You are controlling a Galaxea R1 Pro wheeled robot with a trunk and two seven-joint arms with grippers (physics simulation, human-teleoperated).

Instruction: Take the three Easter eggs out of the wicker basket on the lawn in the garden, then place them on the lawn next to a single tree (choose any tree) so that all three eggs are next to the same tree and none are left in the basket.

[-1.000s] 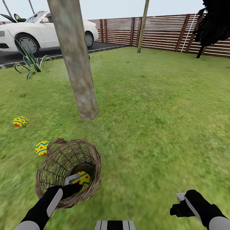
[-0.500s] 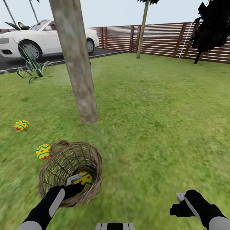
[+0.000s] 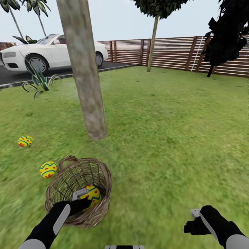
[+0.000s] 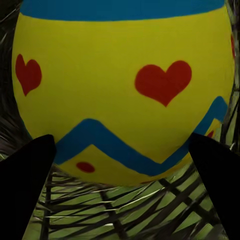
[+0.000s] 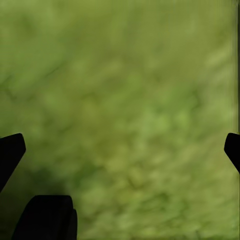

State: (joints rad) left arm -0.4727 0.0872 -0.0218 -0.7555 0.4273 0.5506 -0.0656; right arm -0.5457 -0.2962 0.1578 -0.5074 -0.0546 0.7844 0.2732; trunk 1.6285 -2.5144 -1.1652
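Observation:
The wicker basket (image 3: 65, 183) lies tilted on the lawn (image 3: 166, 138), just in front of the tree (image 3: 84, 76). My left gripper (image 3: 82, 201) reaches into it, and its fingers (image 4: 30, 175) press both sides of a yellow Easter egg (image 4: 120, 80) with red hearts and a blue zigzag. The head view shows that egg (image 3: 91, 193) inside the basket. Two more eggs lie on the grass left of the basket, one close (image 3: 48, 169) and one farther (image 3: 25, 141). My right gripper (image 3: 191, 223) hangs open over bare grass (image 5: 125, 100).
A white car (image 3: 52, 52) stands on the paved drive at the back left, with a spiky plant (image 3: 38, 79) at the lawn's edge. A brown slat fence (image 3: 180, 55) runs along the back, with a second tree (image 3: 152, 41) and a dark conifer (image 3: 228, 34) before it.
The head camera has tilted upward, so the whole scene sits lower in the picture. My left gripper stays on the egg in the basket; the right arm has not moved.

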